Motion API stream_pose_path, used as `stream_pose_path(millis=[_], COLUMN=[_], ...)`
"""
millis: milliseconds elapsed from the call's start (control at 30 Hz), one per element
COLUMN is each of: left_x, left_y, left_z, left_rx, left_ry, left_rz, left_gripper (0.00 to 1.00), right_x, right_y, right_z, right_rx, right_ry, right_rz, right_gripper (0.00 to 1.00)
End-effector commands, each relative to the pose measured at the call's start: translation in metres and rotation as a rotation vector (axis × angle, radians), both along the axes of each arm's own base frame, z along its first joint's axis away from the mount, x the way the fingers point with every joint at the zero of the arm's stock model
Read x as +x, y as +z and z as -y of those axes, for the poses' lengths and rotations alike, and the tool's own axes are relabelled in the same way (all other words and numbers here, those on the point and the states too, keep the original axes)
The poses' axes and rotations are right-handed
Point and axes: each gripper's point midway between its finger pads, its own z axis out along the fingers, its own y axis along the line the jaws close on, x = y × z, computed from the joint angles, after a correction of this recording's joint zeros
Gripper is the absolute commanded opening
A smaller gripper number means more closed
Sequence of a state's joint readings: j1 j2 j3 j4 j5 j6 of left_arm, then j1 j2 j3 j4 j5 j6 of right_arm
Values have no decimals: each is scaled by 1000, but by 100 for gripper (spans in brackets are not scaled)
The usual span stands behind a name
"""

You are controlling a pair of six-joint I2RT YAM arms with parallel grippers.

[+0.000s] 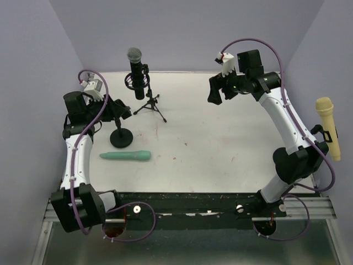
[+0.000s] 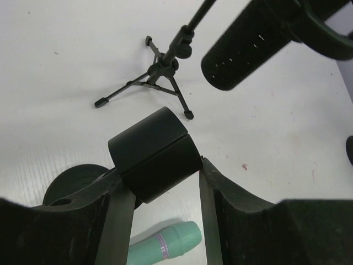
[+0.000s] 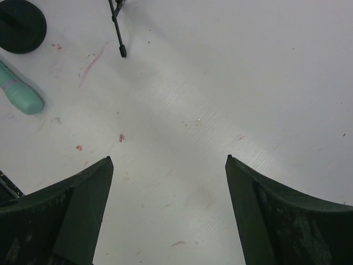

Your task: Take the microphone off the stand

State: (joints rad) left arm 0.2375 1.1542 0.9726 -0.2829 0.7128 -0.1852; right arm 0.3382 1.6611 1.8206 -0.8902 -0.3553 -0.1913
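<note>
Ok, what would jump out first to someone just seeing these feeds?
The black microphone stands in its tripod stand at the rear left. Nearer the arms, the left gripper is closed on a black cylindrical holder above a round base, with a teal microphone lying flat beside it.

Lavender walls (image 1: 33,49) enclose a white, seemingly stained table (image 1: 220,143).

Lab test cell: white table (image 1: 220,138) boxed by plain lavender walls (image 1: 182,33).

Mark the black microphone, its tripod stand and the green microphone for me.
black microphone (image 1: 136,70), top view, upper handle
tripod stand (image 1: 150,104), top view, leg hub
green microphone (image 1: 126,157), top view, middle of body
</note>
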Motion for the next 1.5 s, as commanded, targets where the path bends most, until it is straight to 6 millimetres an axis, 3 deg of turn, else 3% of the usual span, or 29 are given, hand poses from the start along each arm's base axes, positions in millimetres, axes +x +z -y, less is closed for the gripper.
stream_pose_path(millis=[0, 133, 267, 433, 533, 600, 733, 833, 900, 967, 1067, 1167, 1267, 1367, 1467], left_x=[31, 44, 51, 54, 46, 38, 21, -2, -20, -37, -52, -51, -44, -38, -36], left_y=[42, 53, 58, 45, 48, 48, 48, 66, 77, 84, 77, 68, 77, 97, 118], left_z=[-25, -45, -53, -61, -67, -68, -79, -94, -91, -78, -74, -60, -45, -42, -26], left_rx=[-66, -43, -38, -28, 8, 48, 87, 140, 194, 242, 263, 194, 180, 208, 341], left_ry=[77, 134, 150, 198, 220, 221, 287, 393, 376, 288, 272, 230, 178, 171, 40], left_rz=[115, 143, 155, 109, 108, 108, 76, 53, 33, 10, -22, -9, 51, 122, 222], left_gripper=[35, 36, 39, 61, 72, 99, 99, 99, 99, 99, 99, 99, 99, 99, 99], right_x=[8, 8, 7, 4, 2, 0, 4, 12, 12, 8, 2, -1, 2, 13, 22], right_y=[5, 5, 4, 0, 0, -1, 4, 24, 30, 24, -1, -43, -72, -62, -42], right_z=[-4, -4, -5, -6, -6, -6, -6, -8, -12, -24, -43, -52, -58, -64, -64], right_rx=[19, 21, 22, 21, 25, 25, 19, 41, 48, 27, -54, -126, -193, -195, -175], right_ry=[11, 12, 18, 34, 39, 38, 35, 13, 48, 103, 188, 241, 266, 248, 225], right_rz=[19, 18, 18, 3, -4, -9, 1, 38, 49, 50, 31, -32, -62, -8, 54], right_gripper=[90, 90, 90, 90, 91, 91, 93, 100, 100, 100, 100, 100, 100, 100, 100])
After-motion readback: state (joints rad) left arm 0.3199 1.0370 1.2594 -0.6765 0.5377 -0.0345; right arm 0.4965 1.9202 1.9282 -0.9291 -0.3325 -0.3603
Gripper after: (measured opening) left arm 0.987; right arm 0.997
